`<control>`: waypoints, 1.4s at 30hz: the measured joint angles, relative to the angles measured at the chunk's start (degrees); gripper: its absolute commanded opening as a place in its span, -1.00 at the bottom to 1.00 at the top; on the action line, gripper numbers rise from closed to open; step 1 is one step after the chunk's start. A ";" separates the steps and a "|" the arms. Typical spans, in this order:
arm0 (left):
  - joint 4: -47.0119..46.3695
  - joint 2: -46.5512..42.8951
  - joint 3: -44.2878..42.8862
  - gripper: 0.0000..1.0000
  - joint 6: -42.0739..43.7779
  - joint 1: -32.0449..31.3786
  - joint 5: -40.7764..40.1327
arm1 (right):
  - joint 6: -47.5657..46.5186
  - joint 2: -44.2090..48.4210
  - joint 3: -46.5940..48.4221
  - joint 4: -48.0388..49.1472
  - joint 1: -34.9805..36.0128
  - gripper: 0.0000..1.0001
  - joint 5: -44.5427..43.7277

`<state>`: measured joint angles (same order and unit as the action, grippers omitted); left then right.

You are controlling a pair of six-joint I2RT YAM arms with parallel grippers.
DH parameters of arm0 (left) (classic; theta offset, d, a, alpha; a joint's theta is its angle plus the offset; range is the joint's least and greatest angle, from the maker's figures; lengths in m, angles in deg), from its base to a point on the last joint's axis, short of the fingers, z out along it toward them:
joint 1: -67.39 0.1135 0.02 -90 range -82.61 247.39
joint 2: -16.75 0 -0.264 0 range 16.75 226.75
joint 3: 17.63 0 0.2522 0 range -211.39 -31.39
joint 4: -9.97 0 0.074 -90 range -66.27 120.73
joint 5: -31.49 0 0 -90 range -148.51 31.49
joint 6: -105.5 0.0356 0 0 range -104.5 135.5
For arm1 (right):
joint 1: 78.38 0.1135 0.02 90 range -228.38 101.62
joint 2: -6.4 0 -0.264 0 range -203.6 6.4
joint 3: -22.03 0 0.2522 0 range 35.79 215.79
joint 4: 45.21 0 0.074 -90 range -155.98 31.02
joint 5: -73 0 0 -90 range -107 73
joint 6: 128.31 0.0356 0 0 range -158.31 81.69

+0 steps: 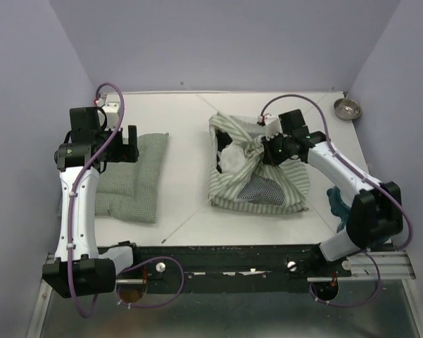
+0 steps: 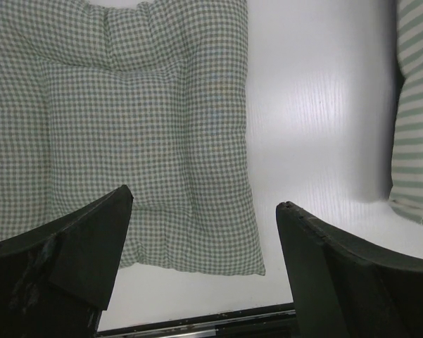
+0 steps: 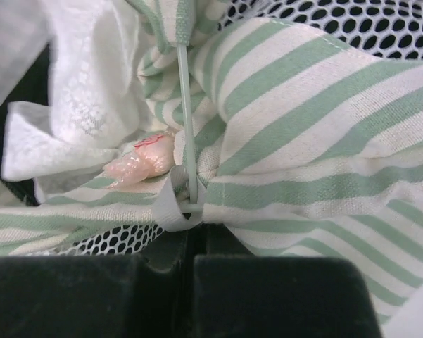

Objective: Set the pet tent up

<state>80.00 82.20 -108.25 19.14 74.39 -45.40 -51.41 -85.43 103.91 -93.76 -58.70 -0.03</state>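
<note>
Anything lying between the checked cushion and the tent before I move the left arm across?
Nothing. The stretch between the cushion and the pet tent is bare white table. It shows in the top view and the left wrist view.

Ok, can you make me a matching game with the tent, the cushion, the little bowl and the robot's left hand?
Things:
1. pet tent
2. cushion
3. metal bowl
4. left gripper

Descriptions:
A. open, over the cushion
B. in the far right corner of the table
C. striped and crumpled, pinched by the right gripper
D. checked, lying flat on the left

Pairs: 1-C, 2-D, 3-B, 4-A
</note>
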 measured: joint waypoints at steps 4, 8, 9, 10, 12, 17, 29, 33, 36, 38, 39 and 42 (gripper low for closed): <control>-0.17 2.19 -2.36 0.98 -0.39 -0.02 0.00 | 5.66 10.69 -0.04 3.74 0.02 -0.99 -7.19; -1.09 4.44 -4.37 0.98 -1.09 -0.02 0.66 | 9.77 13.40 -0.13 8.00 0.02 -0.99 -13.68; -1.36 4.76 -4.57 0.98 -1.11 -0.02 1.03 | 10.67 12.72 -0.28 8.74 0.00 -0.99 -14.60; -1.38 5.05 -4.79 0.98 -1.07 -0.02 1.53 | 11.28 11.72 -0.46 9.18 -0.04 -0.99 -15.02; -1.44 5.64 -4.90 0.98 0.28 0.00 3.80 | 11.80 9.11 -0.70 9.49 -0.07 -0.99 -15.37; 2.03 5.99 -3.67 0.98 12.24 -0.50 14.12 | 11.39 4.37 -0.74 9.33 -0.83 -0.99 -14.60; 10.08 8.04 11.67 0.52 37.40 -14.95 18.67 | 11.08 6.62 -1.03 9.18 -1.70 -0.99 -9.51; 10.84 11.06 12.00 -0.31 40.33 -17.29 18.67 | 11.04 7.69 -1.11 9.18 -1.70 -0.99 -8.41; 10.69 12.11 13.00 -0.90 41.86 -18.01 18.71 | 11.02 8.07 -1.38 9.22 -1.70 -0.92 -7.39; 10.32 12.07 13.07 -1.00 41.48 -18.12 19.30 | 10.99 8.28 -1.77 9.18 -1.70 -0.65 -5.84; 9.53 11.82 13.07 -1.00 41.16 -18.18 20.00 | 11.02 8.31 -1.92 9.16 -1.70 -0.42 -4.48; 6.45 10.54 13.09 -1.00 37.97 -18.82 22.18 | 11.85 8.31 -2.14 9.14 -1.90 0.38 -0.44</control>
<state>86.45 92.73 -95.15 57.11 55.57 -23.22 -39.56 -77.12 101.77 -84.62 -60.60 -0.46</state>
